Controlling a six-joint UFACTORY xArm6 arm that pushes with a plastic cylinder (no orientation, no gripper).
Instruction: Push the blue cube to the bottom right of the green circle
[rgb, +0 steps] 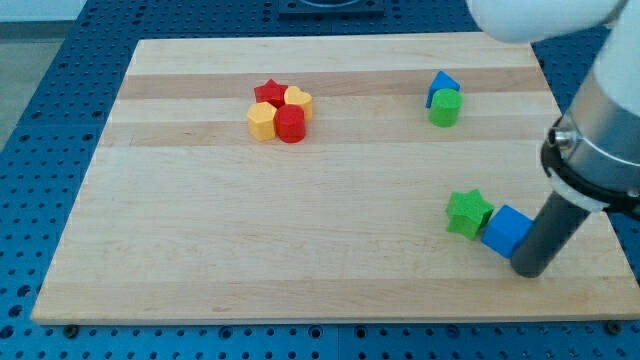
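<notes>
The blue cube (506, 230) lies near the view's bottom right of the wooden board, touching a green star (468, 213) on its left. The green circle, a short cylinder (445, 108), stands toward the view's top right, with a blue triangular block (441, 84) touching it just above. My tip (528, 269) is at the cube's lower right side, touching or nearly touching it. The cube is well below and to the right of the green circle.
A tight cluster sits at the view's top centre-left: a red star (270, 93), a yellow heart (298, 98), a yellow hexagon (261, 121) and a red cylinder (291, 124). The board's bottom edge runs close to my tip.
</notes>
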